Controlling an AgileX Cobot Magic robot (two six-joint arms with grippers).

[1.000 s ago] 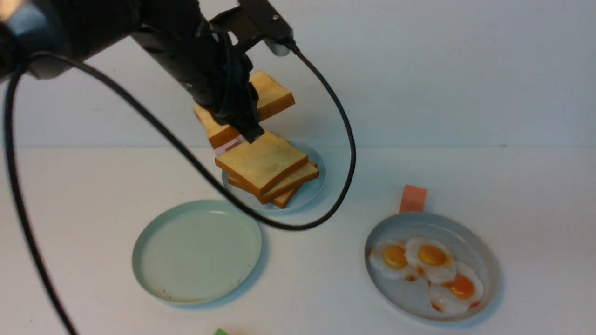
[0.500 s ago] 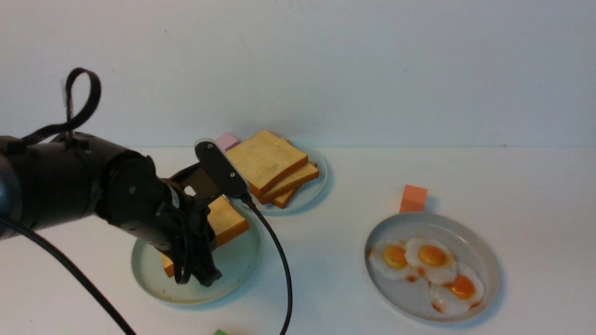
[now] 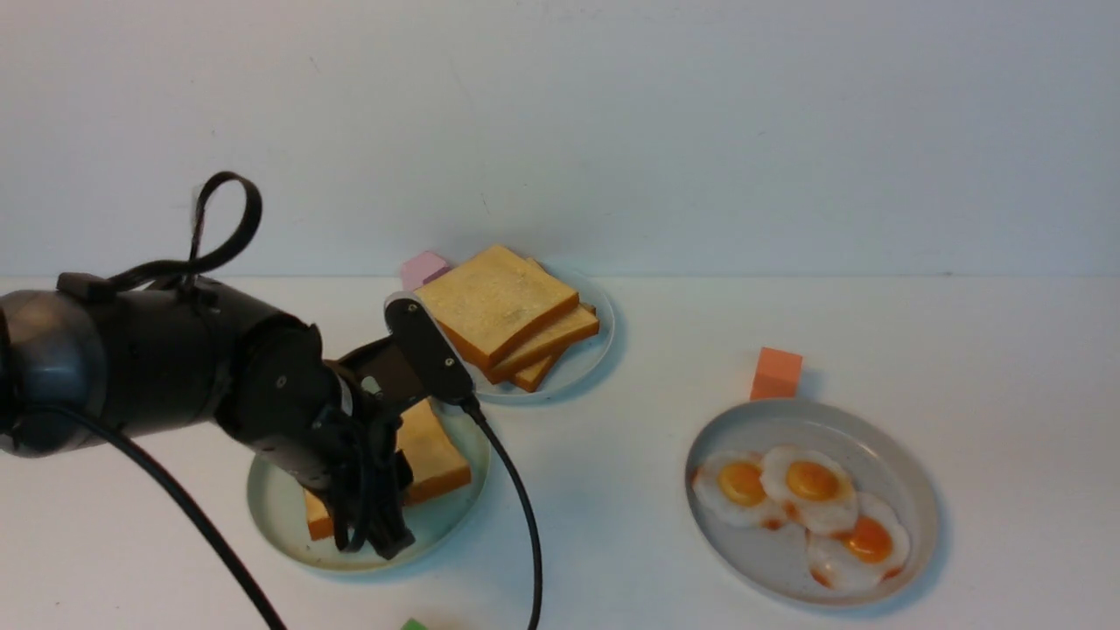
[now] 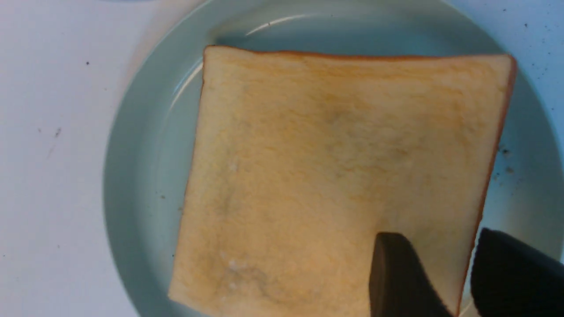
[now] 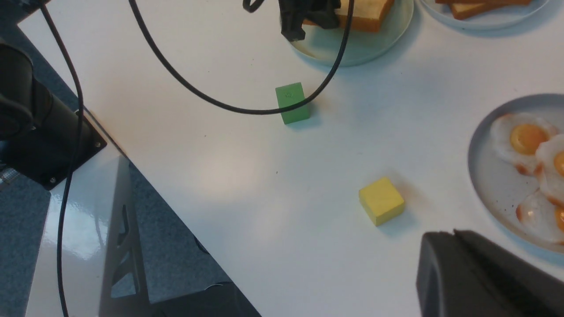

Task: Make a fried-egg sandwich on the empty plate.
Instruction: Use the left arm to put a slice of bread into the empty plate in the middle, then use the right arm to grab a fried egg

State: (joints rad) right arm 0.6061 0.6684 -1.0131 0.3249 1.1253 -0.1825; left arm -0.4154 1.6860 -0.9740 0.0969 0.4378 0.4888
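One golden toast slice (image 3: 433,451) lies on the round mint-green plate (image 3: 271,516); in the left wrist view the slice (image 4: 330,167) lies flat and covers most of the plate (image 4: 141,176). My left gripper (image 3: 385,534) is low over the plate's near side, open; in its wrist view (image 4: 440,237) one finger is over the slice and the other is past its crust edge. Three fried eggs (image 3: 809,481) lie on a greyish speckled plate (image 3: 910,490) at the right. My right gripper (image 5: 456,233) is shut and empty, above the table near that plate.
A stack of plain toast (image 3: 503,306) sits on a pale-blue plate (image 3: 586,359) behind. Small blocks stand about: pink (image 3: 423,267), orange (image 3: 776,374), green (image 5: 291,102), yellow (image 5: 381,200). The left arm's cable (image 3: 516,525) hangs beside the mint plate. The table's near edge (image 5: 176,207) shows.
My left arm has carried a toast slice from above the stack down to the mint plate. In the last half second the slice settled lower and flatter on the plate.
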